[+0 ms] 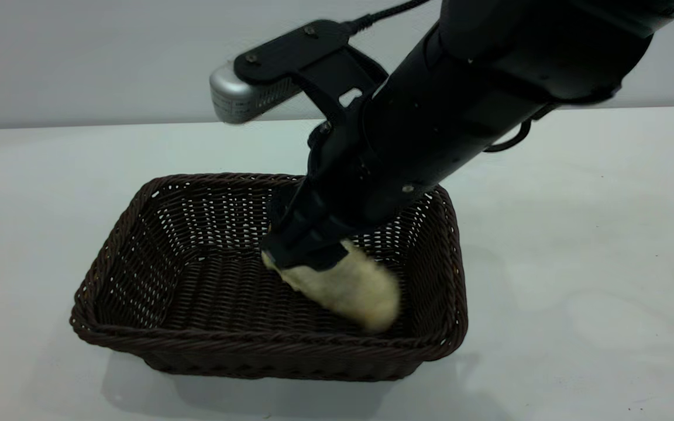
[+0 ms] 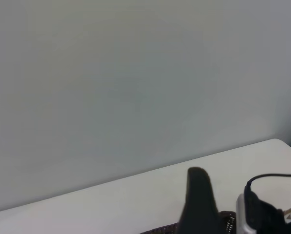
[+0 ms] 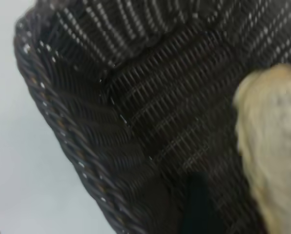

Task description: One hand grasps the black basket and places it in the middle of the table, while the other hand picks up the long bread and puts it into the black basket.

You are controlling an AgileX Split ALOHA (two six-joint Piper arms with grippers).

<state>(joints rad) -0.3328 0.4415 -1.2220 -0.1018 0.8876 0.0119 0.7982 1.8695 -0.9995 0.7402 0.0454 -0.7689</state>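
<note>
Long bread (image 1: pixel 348 289) held by right hand (image 1: pixel 305 254) inside black basket (image 1: pixel 138 345)

The exterior camera looks down at a slant from in front of the counter (image 1: pixel 577 245), close to the black basket (image 1: pixel 138 234), which fills the middle of its view, with the wall behind. The left wrist camera sits high above the counter (image 2: pixel 135 200) and faces almost level toward the wall; only a sliver of the basket's rim (image 2: pixel 228 217) shows at its lower edge. The right wrist camera hangs very near, above the basket (image 3: pixel 87 97), aimed at one woven corner and the long bread (image 3: pixel 272 146). All three views share the basket; exterior and right wrist share the long bread (image 1: pixel 348 286).
</note>
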